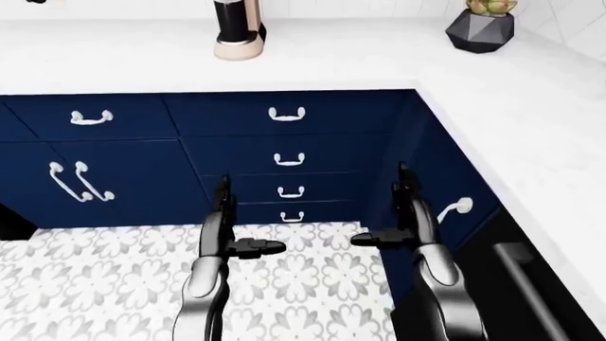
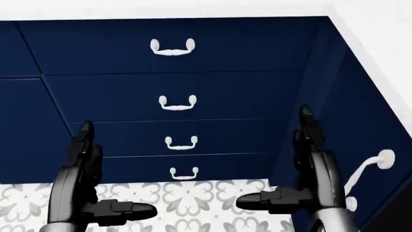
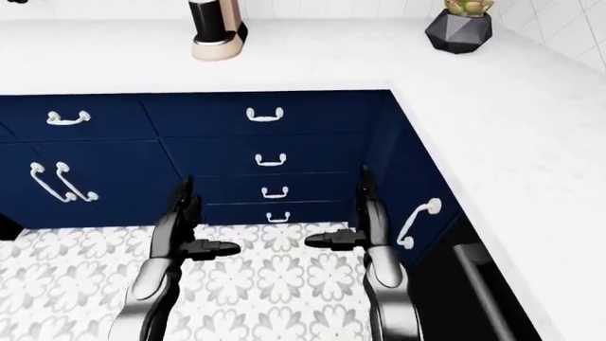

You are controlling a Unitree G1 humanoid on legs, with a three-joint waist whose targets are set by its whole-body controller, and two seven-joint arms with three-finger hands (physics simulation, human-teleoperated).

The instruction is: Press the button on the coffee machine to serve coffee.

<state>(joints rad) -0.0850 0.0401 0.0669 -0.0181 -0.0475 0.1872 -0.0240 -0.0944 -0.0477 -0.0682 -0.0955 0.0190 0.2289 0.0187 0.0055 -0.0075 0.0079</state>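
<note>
Coffee machine (image 1: 236, 28) on white counter (image 1: 123, 60), top of left-eye view, well apart from hands. Left hand (image 1: 227, 227) & right hand (image 1: 403, 217) both spread, empty, before navy drawers (image 1: 289, 153).

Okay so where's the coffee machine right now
In the left-eye view, the coffee machine stands at top centre-left on the white counter, above the drawer stack, left of the dark planter.

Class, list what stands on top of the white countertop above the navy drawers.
On the white countertop stand a black-and-beige cylindrical appliance and a dark faceted planter. Both are cropped by the frame's top edge, so their upper parts cannot be seen.
</note>
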